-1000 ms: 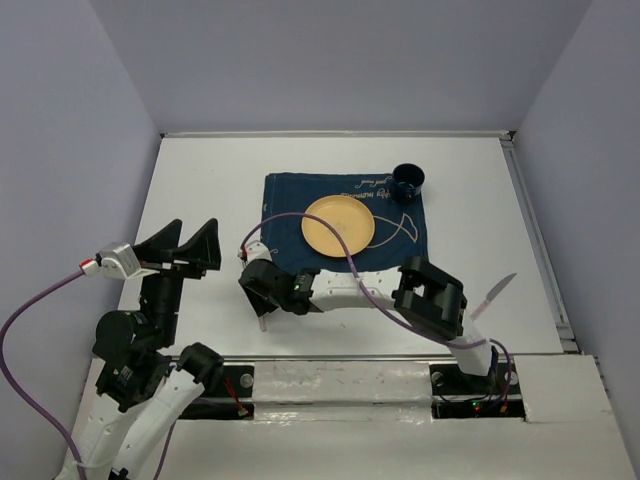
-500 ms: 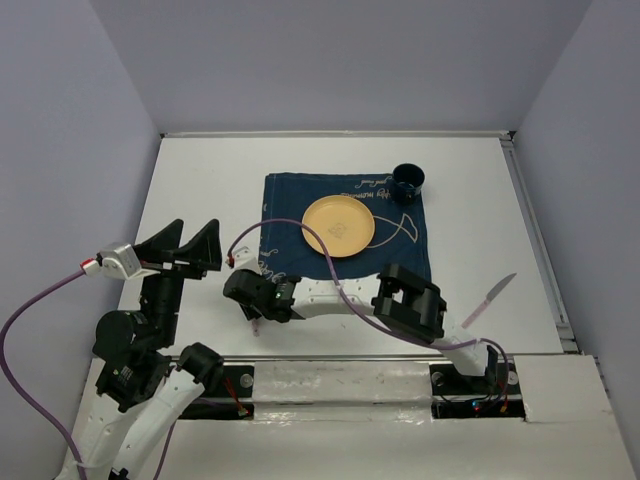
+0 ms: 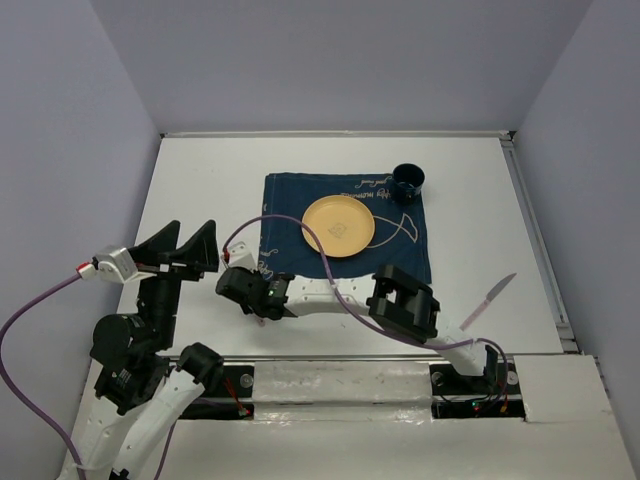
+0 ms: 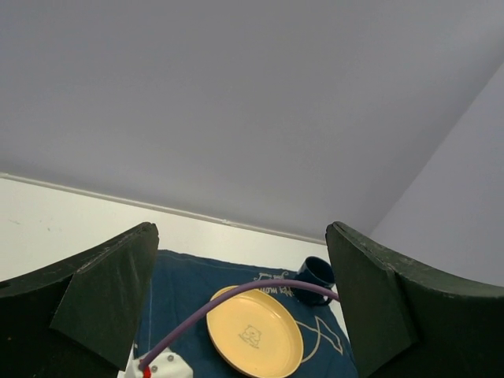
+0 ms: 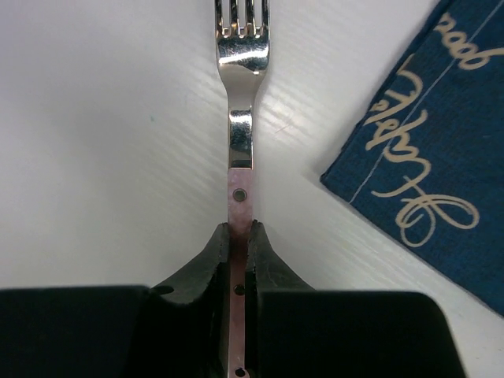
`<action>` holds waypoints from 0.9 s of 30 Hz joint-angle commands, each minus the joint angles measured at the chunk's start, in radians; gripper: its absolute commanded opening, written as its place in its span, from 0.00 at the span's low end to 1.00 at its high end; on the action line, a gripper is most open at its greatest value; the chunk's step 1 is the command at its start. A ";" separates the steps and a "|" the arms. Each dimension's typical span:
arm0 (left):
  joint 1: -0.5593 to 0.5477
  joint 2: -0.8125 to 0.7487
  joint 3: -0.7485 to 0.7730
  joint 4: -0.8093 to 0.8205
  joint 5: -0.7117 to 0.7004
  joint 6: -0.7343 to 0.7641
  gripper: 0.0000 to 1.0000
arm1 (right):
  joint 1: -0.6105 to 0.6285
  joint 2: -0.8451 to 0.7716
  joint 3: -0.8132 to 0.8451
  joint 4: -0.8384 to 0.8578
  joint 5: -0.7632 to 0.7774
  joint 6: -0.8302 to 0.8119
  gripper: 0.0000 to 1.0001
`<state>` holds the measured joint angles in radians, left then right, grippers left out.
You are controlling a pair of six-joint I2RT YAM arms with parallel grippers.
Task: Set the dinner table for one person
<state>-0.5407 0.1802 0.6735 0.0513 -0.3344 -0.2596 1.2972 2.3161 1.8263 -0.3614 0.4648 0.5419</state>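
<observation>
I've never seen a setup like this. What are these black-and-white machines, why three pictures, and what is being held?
Two robot arms, the left arm and the right arm, are bolted at the near edge of a white table. Each ends in a two-fingered pincer. The wide picture comes from a camera above and behind them; the other two come from a small camera on each wrist, looking past that arm's own fingers. On the table lies a dark blue mat carrying a yellow plate and a dark blue mug; a pink-handled knife lies off to the right. The left pincer hangs open and empty. The right pincer is shut on the handle of a fork, beside the mat's corner.
</observation>
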 commanded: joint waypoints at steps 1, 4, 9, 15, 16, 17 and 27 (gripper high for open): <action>0.013 -0.007 0.015 0.012 -0.067 0.016 0.99 | -0.032 -0.127 0.048 0.077 0.158 -0.026 0.00; 0.015 -0.013 0.015 0.012 -0.066 0.014 0.99 | -0.097 -0.161 0.034 0.082 0.184 0.003 0.00; 0.013 -0.012 0.012 0.016 -0.034 0.003 0.99 | -0.203 -0.169 -0.007 0.082 0.227 0.107 0.00; 0.007 -0.005 0.011 0.018 -0.032 0.002 0.99 | -0.275 -0.146 -0.024 0.082 0.235 0.177 0.00; 0.005 -0.004 0.011 0.018 -0.034 0.002 0.99 | -0.276 -0.144 -0.028 0.081 0.233 0.187 0.00; 0.002 -0.004 0.011 0.018 -0.032 0.002 0.99 | -0.300 -0.138 -0.038 0.081 0.223 0.194 0.00; -0.012 0.008 0.011 0.018 -0.026 -0.001 0.99 | -0.311 -0.066 -0.021 0.079 0.143 0.227 0.00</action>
<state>-0.5449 0.1802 0.6735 0.0353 -0.3664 -0.2634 0.9779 2.2265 1.7882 -0.3138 0.6205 0.7246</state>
